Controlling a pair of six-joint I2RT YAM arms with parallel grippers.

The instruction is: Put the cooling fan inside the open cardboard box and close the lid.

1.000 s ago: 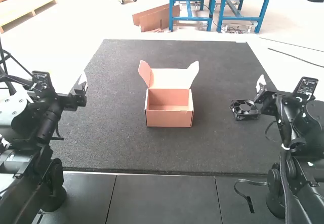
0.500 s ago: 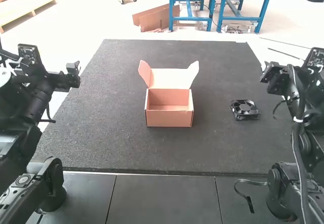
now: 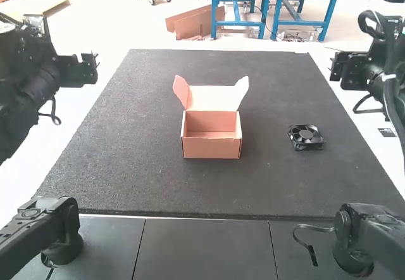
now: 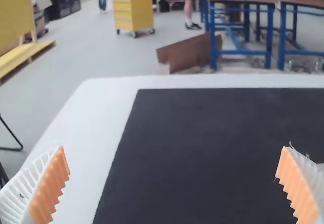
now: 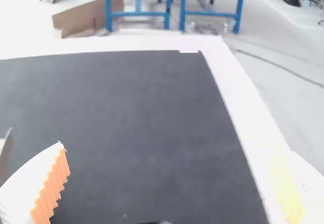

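Cooling fan [image 3: 306, 137] black, square, on rough mat [image 3: 126, 140]; cardboard box [image 3: 211, 145] open; left pincer [image 4: 172, 155], right pincer [image 5: 174, 178] released.

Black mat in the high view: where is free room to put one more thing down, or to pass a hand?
The mat is bare left of the cardboard box, in front of it to the near edge, and behind it. The strip between box and cooling fan is free but narrower; that right side is the tightest.

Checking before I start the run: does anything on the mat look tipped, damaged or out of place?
Nothing stands out. The cardboard box stands upright on the mat with its lid open, and the cooling fan lies flat to its right, apart from it.
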